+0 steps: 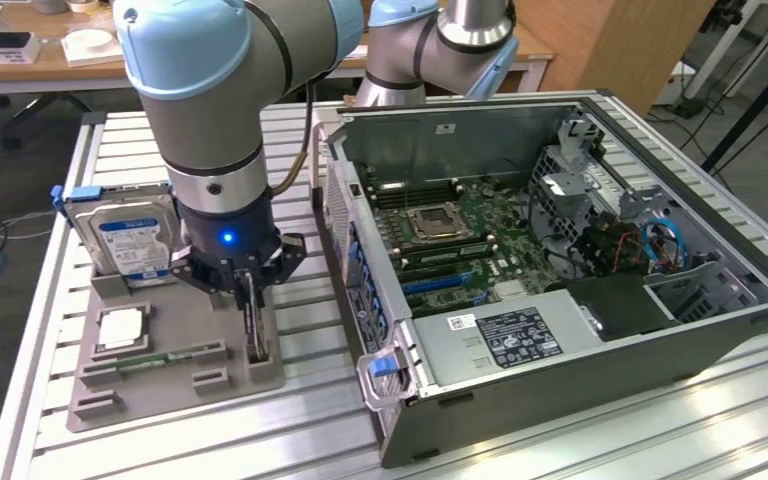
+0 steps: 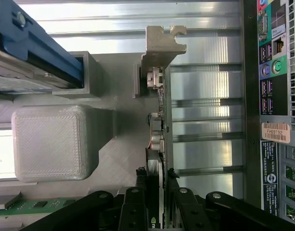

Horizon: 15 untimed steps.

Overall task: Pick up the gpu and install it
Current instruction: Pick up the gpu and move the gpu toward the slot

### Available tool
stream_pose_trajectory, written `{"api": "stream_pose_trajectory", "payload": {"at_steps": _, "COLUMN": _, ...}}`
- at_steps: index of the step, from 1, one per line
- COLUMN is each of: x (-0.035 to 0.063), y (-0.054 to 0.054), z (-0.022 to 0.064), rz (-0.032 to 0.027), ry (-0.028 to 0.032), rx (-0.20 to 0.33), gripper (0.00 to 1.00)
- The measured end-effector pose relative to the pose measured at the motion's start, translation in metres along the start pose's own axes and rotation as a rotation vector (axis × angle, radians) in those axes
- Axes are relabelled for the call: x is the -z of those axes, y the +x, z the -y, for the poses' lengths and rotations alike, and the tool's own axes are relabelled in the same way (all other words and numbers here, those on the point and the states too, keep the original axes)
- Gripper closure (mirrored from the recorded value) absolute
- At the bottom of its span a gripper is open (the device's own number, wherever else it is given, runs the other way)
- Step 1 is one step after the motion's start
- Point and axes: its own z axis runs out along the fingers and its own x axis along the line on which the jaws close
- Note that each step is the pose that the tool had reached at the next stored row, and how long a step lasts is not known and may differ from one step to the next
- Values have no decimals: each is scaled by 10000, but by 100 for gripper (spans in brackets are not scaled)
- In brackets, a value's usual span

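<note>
Desk point(image 1: 624, 440): slatted aluminium surface carrying a grey parts tray point(image 1: 157, 398) towards the exterior view's left and an open computer case point(image 1: 491, 400) towards its right.

Tray, behind the empty holders at the nearest edge: a slim green memory stick point(image 1: 157, 358) stands on its long edge in its slot. Just behind it sits a square processor chip point(image 1: 117, 328).

The gpu point(image 1: 259, 335) stands edge-on in a slot at the side of the tray nearest the case, apparently upright and seated in the tray. In the wrist view the gpu point(image 2: 158, 149) appears as a thin blade, with its metal end bracket point(image 2: 163, 44) at the end away from the pincer and the bare desk slats beside it.

Pincer point(image 1: 253, 292): positioned directly above the gpu, pointing straight down. In the wrist view the pincer point(image 2: 157, 195) has one black finger point(image 2: 140, 197) against each face of the card; the fingers are clamped on the gpu.

Behind the pincer, a silver hard drive point(image 1: 124, 243) with a blue label stands upright at the far end of the tray, near the arm point(image 1: 211, 100) but apart from it.

Case: lying with its side panel off, motherboard point(image 1: 491, 240) exposed. Its rear port panel point(image 2: 273, 62) faces the tray.
</note>
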Motion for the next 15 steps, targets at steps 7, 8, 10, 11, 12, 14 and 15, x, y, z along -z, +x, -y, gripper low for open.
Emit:
{"api": "stream_pose_trajectory", "payload": {"at_steps": 7, "x": 0, "y": 0, "z": 0, "rz": 0, "ry": 0, "rx": 0, "gripper": 74}}
{"api": "stream_pose_trajectory", "payload": {"at_steps": 8, "x": 0, "y": 0, "z": 0, "rz": 0, "ry": 0, "rx": -1, "gripper": 74}}
{"api": "stream_pose_trajectory", "payload": {"at_steps": 10, "x": 0, "y": 0, "z": 0, "rz": 1, "ry": 3, "rx": 0, "gripper": 74}}
{"api": "stream_pose_trajectory", "payload": {"at_steps": 11, "x": 2, "y": 0, "z": 0, "rz": 2, "ry": 7, "rx": 1, "gripper": 74}}
{"api": "stream_pose_trajectory", "payload": {"at_steps": 12, "x": 5, "y": -1, "z": -1, "rz": 2, "ry": 12, "rx": 1, "gripper": 74}}
{"api": "stream_pose_trajectory", "payload": {"at_steps": 14, "x": 20, "y": 0, "z": -1, "rz": 3, "ry": 38, "rx": 0, "gripper": 74}}
{"api": "stream_pose_trajectory", "payload": {"at_steps": 15, "x": 29, "y": -1, "z": -1, "rz": 4, "ry": 52, "rx": 1, "gripper": 74}}
